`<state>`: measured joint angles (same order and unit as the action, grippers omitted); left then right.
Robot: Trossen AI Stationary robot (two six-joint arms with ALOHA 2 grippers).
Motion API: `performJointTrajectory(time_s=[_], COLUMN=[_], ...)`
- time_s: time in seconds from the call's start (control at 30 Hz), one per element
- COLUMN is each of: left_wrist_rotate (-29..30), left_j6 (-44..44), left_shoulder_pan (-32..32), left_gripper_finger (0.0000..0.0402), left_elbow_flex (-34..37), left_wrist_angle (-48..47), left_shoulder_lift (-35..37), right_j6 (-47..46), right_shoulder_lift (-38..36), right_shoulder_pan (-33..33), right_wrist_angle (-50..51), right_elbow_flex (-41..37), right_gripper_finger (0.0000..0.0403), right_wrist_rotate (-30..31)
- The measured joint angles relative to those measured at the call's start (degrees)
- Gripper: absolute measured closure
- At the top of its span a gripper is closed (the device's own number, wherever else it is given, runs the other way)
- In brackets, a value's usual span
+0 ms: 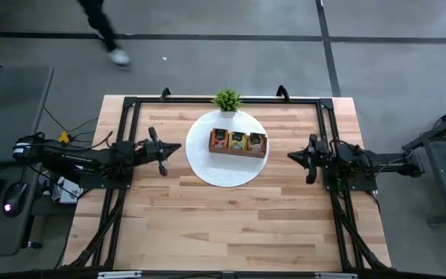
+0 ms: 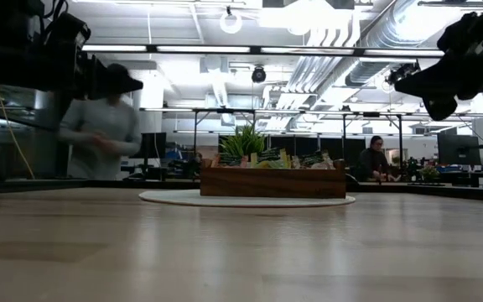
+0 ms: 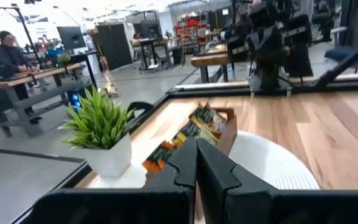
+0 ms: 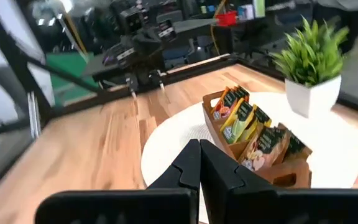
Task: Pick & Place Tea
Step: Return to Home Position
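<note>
Near the side edges of the light wooden table (image 1: 231, 225), the left gripper (image 1: 173, 147) and right gripper (image 1: 294, 156) hang clenched and empty. Toward the far edge, the small coloured tea sachets (image 1: 238, 141) fill the brown three-compartment wooden tray (image 1: 238, 153). Sorting looks finished; only parking the arms is left.

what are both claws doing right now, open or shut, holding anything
Left claw: closed, holding nothing.
Right claw: closed, holding nothing.

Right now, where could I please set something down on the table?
Bare wood: the table half opposite the plant, past the mat, plus strips between the mat and the left claw and right claw. Crowded: the mat, bearing the tray of tea.
</note>
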<state>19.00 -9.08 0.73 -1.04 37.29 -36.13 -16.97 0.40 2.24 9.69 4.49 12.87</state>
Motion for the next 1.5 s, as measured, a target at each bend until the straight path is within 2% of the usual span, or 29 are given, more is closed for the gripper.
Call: performJointTrajectory(time_s=[0.13,0.27,0.47,0.6,0.87,0.97,1.1,1.5], left_wrist_rotate=[-0.1,-0.1,-2.2,-5.3,-5.6,-5.6,-5.6,-5.4], left_j6=[-0.1,-0.1,0.5,0.3,0.3,0.3,0.3,0.3], left_shoulder_pan=[0.0,0.0,0.0,0.0,0.0,0.0,0.0,0.0], left_gripper_finger=[0.0401,0.0401,0.0401,0.0401,0.0401,0.0401,0.0401,0.0401], left_elbow_flex=[0.0,0.0,0.0,0.0,0.0,0.0,0.0,0.0], left_wrist_angle=[-3.0,-7.1,-10.4,-10.5,-10.5,-10.5,-10.9,-10.9], left_shoulder_lift=[0.0,0.0,0.0,0.0,0.0,0.0,0.0,0.0], right_j6=[6.4,8.4,9.1,11.1,12.0,11.4,11.1,11.0], right_shoulder_lift=[0.0,0.0,0.0,0.0,0.1,2.1,4.8,6.5], right_shoulder_pan=[0.0,0.0,0.0,0.0,0.0,0.0,0.0,0.0], right_wrist_angle=[0.2,0.2,-0.3,-1.4,-6.1,-9.9,-10.1,-10.6], right_elbow_flex=[0.0,0.0,0.0,-0.2,-1.5,-2.6,-2.6,-2.8], right_gripper_finger=[0.0403,0.0401,0.0397,0.0401,0.0401,0.0398,0.0397,0.0397], right_wrist_rotate=[-1.5,-1.2,3.7,4.0,6.1,6.2,7.4,4.8])
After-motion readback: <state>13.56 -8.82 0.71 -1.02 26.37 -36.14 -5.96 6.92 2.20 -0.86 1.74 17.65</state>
